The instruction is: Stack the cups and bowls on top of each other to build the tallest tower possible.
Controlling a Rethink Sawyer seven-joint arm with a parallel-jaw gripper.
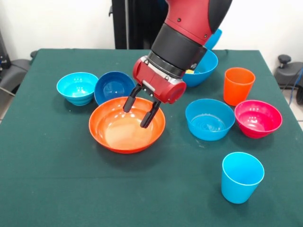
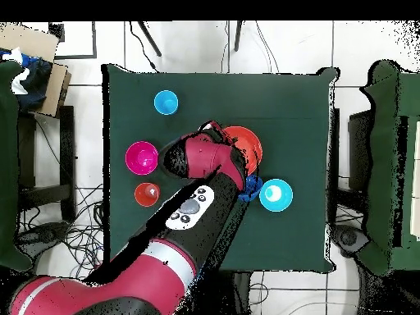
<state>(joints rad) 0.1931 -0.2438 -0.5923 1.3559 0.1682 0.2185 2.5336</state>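
Note:
My gripper [image 1: 136, 117] hangs open just over the wide orange bowl [image 1: 127, 130], fingertips inside its rim, holding nothing. Behind the orange bowl's left edge sit a dark blue bowl [image 1: 113, 86] and a cyan bowl [image 1: 77, 87]. A large blue bowl [image 1: 206, 70] stands behind the arm, with a bit of yellow showing inside. To the right are an upright orange cup [image 1: 238, 85], a light blue bowl [image 1: 209, 119] and a magenta bowl [image 1: 258, 118]. A light blue cup [image 1: 241, 176] stands upright at the front right. From overhead, the arm covers part of the orange bowl [image 2: 248, 143].
Another blue rim [image 1: 214, 38] peeks from behind the arm at the table's far side. The green cloth [image 1: 57, 179] covers the table. Overhead, chairs stand on both sides of the table, and a cardboard box [image 2: 37, 61] sits at the upper left.

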